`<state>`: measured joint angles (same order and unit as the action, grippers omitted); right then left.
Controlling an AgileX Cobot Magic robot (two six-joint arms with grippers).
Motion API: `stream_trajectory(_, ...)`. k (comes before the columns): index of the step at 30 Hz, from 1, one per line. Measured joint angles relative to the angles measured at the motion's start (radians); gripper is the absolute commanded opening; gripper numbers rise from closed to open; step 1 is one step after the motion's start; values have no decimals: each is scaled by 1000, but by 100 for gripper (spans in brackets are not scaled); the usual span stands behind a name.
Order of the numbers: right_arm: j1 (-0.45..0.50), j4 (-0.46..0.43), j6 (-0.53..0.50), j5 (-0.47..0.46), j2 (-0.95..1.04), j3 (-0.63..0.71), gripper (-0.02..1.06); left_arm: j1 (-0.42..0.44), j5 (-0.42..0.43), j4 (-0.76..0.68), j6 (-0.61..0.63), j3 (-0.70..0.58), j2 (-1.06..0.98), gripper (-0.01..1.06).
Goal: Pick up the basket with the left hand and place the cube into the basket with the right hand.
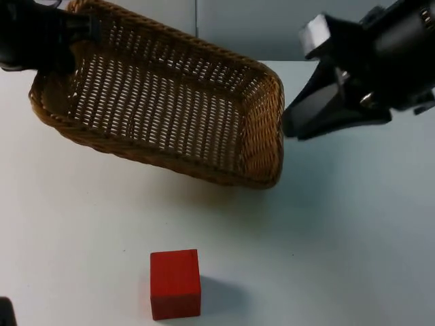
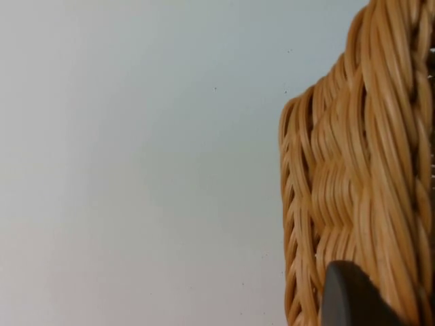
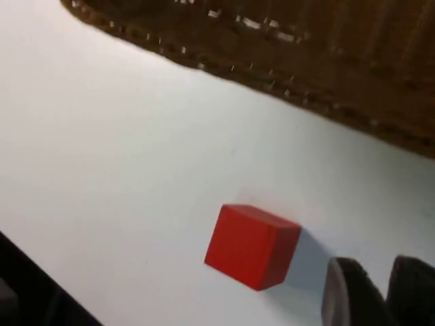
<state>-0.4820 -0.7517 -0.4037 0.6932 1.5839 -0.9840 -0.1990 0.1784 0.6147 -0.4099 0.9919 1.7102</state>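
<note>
The woven wicker basket (image 1: 170, 109) hangs tilted above the table, and nothing lies in it. My left gripper (image 1: 71, 37) is shut on its rim at the far left corner; one black fingertip (image 2: 350, 295) presses against the weave (image 2: 367, 170). A red cube (image 1: 175, 283) rests on the white table near the front edge, below and in front of the basket. My right gripper (image 1: 292, 127) hovers just off the basket's right end, shut, with nothing in it. In the right wrist view the cube (image 3: 251, 246) sits on the table close to the fingertips (image 3: 350, 295), with the basket's underside (image 3: 326, 61) beyond it.
The white table top (image 1: 353, 238) spreads around the cube. A grey partition wall (image 1: 272, 27) closes the far side behind the basket. A small dark object (image 1: 5, 311) shows at the front left edge.
</note>
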Motion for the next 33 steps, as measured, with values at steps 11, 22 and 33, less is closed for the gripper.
stream_trajectory(11,-149,-2,69,-53,184,0,45,0,0,27,0,0,0,0)
stream_trajectory(22,-260,22,124,-144,301,0,48,0,62,201,-190,0,-18,0)
stream_trajectory(33,-285,39,157,-177,326,-60,68,0,150,547,-585,0,-56,0)
